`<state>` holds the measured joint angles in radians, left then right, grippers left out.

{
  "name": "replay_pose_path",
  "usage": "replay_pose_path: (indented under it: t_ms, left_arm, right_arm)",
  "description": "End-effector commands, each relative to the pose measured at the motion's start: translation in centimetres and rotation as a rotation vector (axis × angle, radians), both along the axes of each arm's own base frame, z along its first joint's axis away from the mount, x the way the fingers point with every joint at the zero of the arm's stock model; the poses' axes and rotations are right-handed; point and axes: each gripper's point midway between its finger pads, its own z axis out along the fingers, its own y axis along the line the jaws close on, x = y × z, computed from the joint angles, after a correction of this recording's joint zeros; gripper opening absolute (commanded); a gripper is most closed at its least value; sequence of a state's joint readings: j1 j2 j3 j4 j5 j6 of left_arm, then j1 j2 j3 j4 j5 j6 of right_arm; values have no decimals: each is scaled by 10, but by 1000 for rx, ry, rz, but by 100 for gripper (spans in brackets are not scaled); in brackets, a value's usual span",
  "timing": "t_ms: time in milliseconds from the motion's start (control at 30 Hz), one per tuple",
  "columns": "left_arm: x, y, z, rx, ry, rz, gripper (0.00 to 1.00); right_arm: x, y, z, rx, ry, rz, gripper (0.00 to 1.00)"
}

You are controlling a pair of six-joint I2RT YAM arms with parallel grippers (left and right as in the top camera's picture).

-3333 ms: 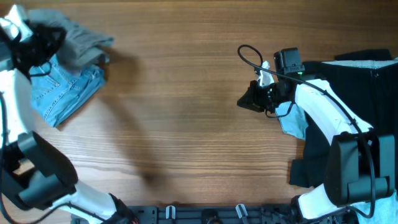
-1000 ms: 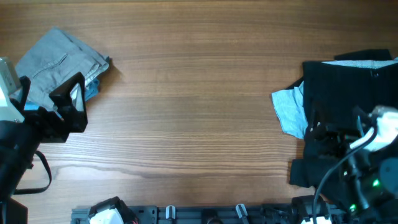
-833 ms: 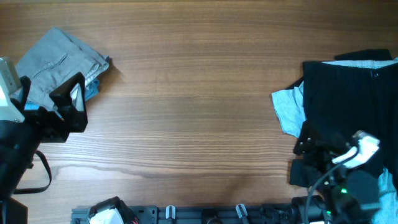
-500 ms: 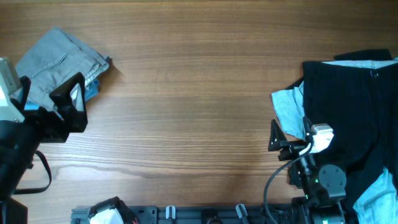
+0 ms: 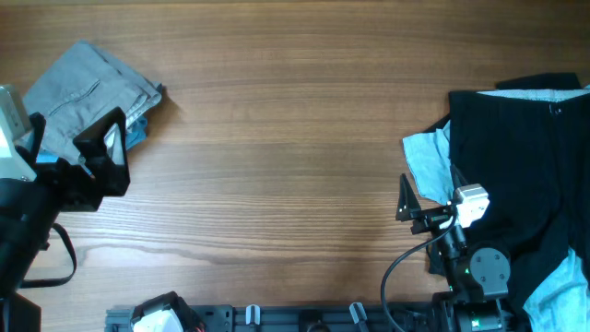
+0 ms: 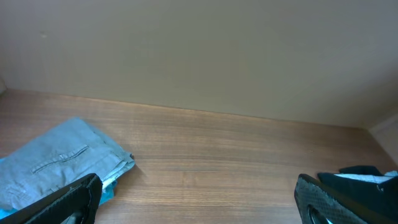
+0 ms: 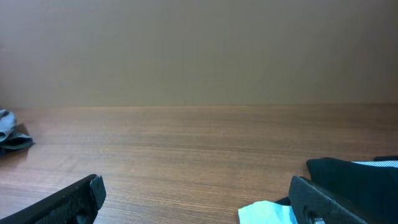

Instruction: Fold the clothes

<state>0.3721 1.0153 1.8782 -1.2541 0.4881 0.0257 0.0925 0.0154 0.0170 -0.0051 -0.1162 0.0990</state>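
Note:
The grey shorts (image 5: 85, 90) lie folded at the table's far left, stacked on the denim shorts, of which a blue edge (image 5: 136, 136) peeks out. In the left wrist view the grey shorts (image 6: 56, 163) sit ahead and to the left. My left gripper (image 5: 120, 157) hovers just in front of the stack, open and holding nothing. My right gripper (image 5: 403, 201) stands open near the front right, also with nothing in it (image 7: 199, 202), beside a light-blue cloth (image 5: 427, 166).
A pile of black garments (image 5: 516, 148) covers the right side of the table; it also shows as the black garments (image 7: 354, 168) in the right wrist view. The light-blue cloth (image 7: 264, 213) pokes out at its left edge. Bare wood (image 5: 286, 157) spans the middle.
The left arm has let go of the grey shorts and drawn back. The right arm has moved from over bare wood to the left edge of the black pile.

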Motion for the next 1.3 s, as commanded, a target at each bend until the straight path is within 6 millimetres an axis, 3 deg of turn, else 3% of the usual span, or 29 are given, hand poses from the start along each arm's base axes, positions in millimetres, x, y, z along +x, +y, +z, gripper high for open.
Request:
replay_pose_path:
  t_ms: [0, 67, 167, 200, 300, 433, 900, 1067, 1133, 1267]
  left_arm:
    - [0, -1, 1, 22, -7, -14, 100]
    - [0, -1, 1, 22, -7, -14, 100]
    - [0, -1, 1, 22, -7, -14, 100]
    - [0, -1, 1, 22, -7, -14, 100]
    - [0, -1, 1, 22, -7, -14, 100]
    - [0, -1, 1, 22, -7, -14, 100]
    - [0, -2, 1, 22, -6, -19, 100]
    - [-15, 2, 9, 100, -47, 52, 100]
    - [-28, -16, 4, 114, -86, -22, 100]
    - [-27, -48, -25, 153, -248, -211, 100]
  right_arm:
    - [-1, 3, 1, -20, -17, 19, 100]
    - [2, -11, 10, -43, -59, -69, 100]
    - [-6, -19, 63, -33, -279, -118, 100]
    - [-7, -19, 67, -50, -302, -121, 100]
    - [-3, -19, 53, -65, -242, -119, 100]
    - [3, -17, 0, -96, -30, -103, 100]
    - [3, -17, -1, -97, -25, -100, 100]
    - [3, -17, -1, -96, -25, -100, 100]
    - [3, -17, -1, -97, -25, -100, 100]
    - [3, -17, -1, -96, -25, -100, 100]
